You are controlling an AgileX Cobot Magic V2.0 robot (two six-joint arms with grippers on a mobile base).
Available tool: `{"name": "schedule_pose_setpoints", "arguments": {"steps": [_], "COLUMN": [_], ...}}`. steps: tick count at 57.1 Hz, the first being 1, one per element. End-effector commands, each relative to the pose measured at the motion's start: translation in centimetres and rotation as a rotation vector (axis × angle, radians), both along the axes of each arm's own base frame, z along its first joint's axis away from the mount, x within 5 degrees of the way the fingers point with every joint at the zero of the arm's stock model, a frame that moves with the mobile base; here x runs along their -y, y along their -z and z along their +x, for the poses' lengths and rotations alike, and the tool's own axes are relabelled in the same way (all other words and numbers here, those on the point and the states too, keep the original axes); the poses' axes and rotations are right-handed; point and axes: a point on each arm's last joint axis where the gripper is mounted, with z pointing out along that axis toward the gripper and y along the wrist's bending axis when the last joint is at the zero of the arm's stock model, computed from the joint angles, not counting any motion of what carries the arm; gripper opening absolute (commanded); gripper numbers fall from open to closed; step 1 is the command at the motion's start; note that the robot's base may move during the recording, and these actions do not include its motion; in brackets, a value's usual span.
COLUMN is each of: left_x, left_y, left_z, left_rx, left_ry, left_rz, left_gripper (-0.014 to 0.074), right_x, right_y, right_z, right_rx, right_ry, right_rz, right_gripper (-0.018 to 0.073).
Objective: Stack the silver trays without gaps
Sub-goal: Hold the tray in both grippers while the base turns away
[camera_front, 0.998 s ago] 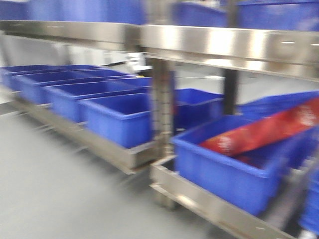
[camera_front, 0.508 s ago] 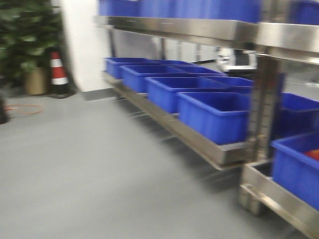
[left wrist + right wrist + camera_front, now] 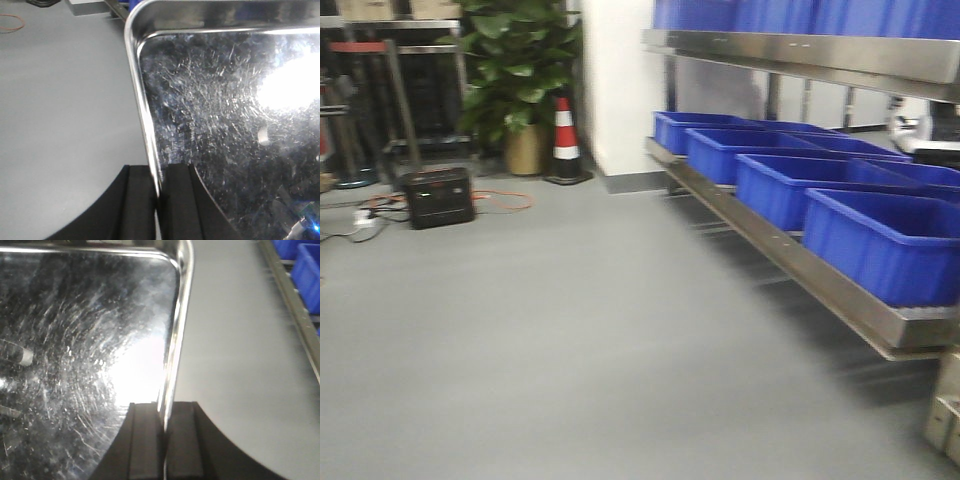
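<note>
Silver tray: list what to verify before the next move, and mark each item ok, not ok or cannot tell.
1. Left end effector clamps silver tray rim: ok.
2. Right end effector clamps the opposite rim: ok.
3. Floor ahead free of obstacles: ok.
4. Tray clear of the blue bins at right: ok.
5. Other trays to stack on in view: not ok.
6. Tray held level: cannot tell.

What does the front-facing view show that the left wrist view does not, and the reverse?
Only the front-facing view: a plant, a traffic cone, a black box and blue bins on a steel shelf. Only the left wrist view: the silver tray, with the left tool shut on its rim. Both: the grey floor with an orange cable.
</note>
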Motion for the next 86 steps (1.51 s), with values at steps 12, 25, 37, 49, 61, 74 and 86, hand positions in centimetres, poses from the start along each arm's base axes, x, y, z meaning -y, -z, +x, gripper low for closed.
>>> {"name": "schedule_pose_setpoints", "arguments": {"steps": [12, 25, 37, 49, 61, 74, 86], "left_x": [-0.28, -0.28, -0.28, -0.28, -0.28, -0.28, -0.28], "left_y": [-1.06, -1.06, -1.06, -1.06, -1.06, -1.06, -1.06], "left_z": [-0.46, -0.46, -0.46, -0.46, -0.46, -0.46, -0.46], "left_rx": [0.057, 0.057, 0.057, 0.057, 0.057, 0.057, 0.057], "left_ry": [0.008, 0.008, 0.008, 0.008, 0.008, 0.008, 0.008], "left_rz": [0.002, 0.002, 0.002, 0.002, 0.002, 0.002, 0.002], "left_gripper": [-0.0009, -0.0009, -0.0009, -0.0009, -0.0009, -0.0009, -0.0009], "right_x": [0.39, 0.39, 0.39, 0.39, 0.39, 0.39, 0.39], "right_y": [-1.16, -1.16, -1.17, -1.17, -1.17, -1.17, -1.17], "right_z": [-0.26, -0.26, -0.25, -0.25, -0.25, -0.25, -0.25], "right_rx": [0.071, 0.071, 0.072, 0.072, 0.072, 0.072, 0.072], "right_ry": [0.004, 0.004, 0.004, 0.004, 0.004, 0.004, 0.004], "right_rz": [-0.025, -0.025, -0.024, -0.024, -0.024, -0.024, -0.024], "right_gripper": [-0.0079, -0.0079, -0.0079, -0.0079, -0.0079, -0.0079, -0.0079]}}
